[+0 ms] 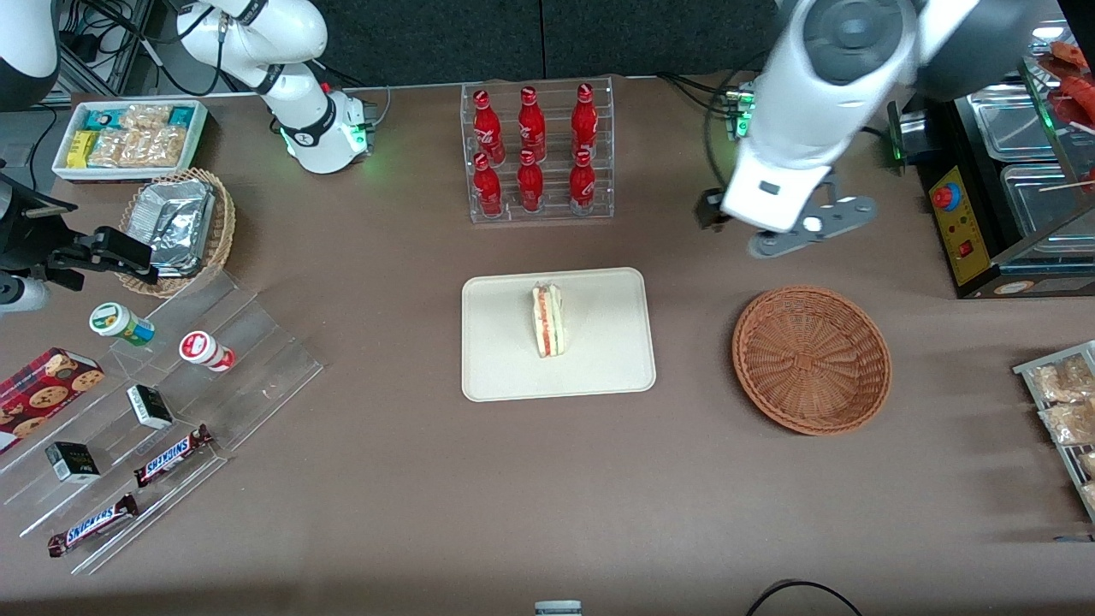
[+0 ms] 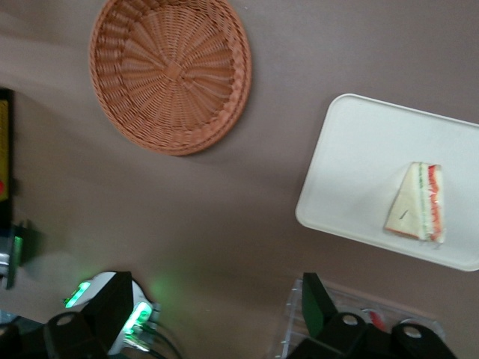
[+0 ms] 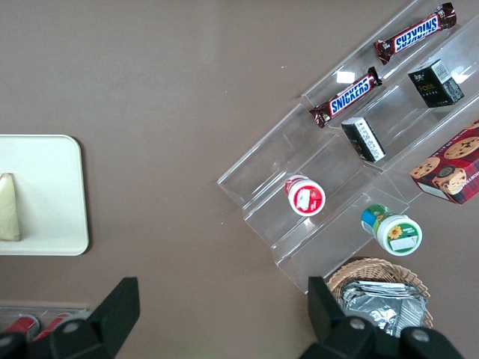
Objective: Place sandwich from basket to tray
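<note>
The sandwich (image 1: 547, 321), a wrapped white wedge with red and green filling, stands on the cream tray (image 1: 599, 364) at mid-table. It also shows on the tray (image 2: 359, 172) in the left wrist view as the sandwich (image 2: 418, 202). The round reddish-brown basket (image 1: 811, 359) beside the tray, toward the working arm's end, holds nothing; the wrist view shows the basket (image 2: 171, 73) bare inside. My gripper (image 2: 213, 310) hangs high over bare table, farther from the front camera than the basket, mostly hidden under the arm (image 1: 796, 111). Its fingers (image 2: 112, 307) stand wide apart and open, holding nothing.
A clear rack of red bottles (image 1: 537, 152) stands farther back than the tray. A black machine (image 1: 1001, 171) and a rack of snack packets (image 1: 1065, 411) sit at the working arm's end. Acrylic steps with snacks (image 1: 171, 402), a tan foil basket (image 1: 180, 227) and a white bin (image 1: 128, 137) lie toward the parked arm's end.
</note>
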Tool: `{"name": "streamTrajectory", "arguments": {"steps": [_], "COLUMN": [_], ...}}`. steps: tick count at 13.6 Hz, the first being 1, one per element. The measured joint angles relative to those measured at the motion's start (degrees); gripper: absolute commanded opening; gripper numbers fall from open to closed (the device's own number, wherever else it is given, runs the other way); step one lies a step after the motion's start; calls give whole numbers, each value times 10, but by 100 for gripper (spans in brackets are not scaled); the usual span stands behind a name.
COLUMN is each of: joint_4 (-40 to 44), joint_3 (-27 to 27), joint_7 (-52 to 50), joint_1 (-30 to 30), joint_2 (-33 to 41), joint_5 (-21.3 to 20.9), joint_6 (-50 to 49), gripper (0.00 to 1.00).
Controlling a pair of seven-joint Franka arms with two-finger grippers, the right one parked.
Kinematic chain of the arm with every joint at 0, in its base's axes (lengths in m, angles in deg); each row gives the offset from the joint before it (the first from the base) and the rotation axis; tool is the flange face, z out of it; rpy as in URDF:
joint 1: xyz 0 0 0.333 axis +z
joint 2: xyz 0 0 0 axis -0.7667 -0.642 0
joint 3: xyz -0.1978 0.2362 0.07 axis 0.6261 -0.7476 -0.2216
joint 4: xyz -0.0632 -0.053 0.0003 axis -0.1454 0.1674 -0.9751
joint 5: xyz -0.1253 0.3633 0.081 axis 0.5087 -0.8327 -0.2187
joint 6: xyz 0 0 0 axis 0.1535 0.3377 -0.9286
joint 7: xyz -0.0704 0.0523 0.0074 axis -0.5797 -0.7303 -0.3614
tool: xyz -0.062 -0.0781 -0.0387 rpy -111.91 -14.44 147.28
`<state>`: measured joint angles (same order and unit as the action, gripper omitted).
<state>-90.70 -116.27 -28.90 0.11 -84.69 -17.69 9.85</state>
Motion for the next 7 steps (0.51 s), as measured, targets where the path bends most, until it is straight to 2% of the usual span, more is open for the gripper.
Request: {"name": "streamTrajectory", "arguments": {"steps": [7], "joint_4": [-2], "joint_3": [-113], "joint_7": [182], "joint_1": [1], "joint_2": [19], "joint_5": [1], "joint_6": [-20], "gripper": [99]}}
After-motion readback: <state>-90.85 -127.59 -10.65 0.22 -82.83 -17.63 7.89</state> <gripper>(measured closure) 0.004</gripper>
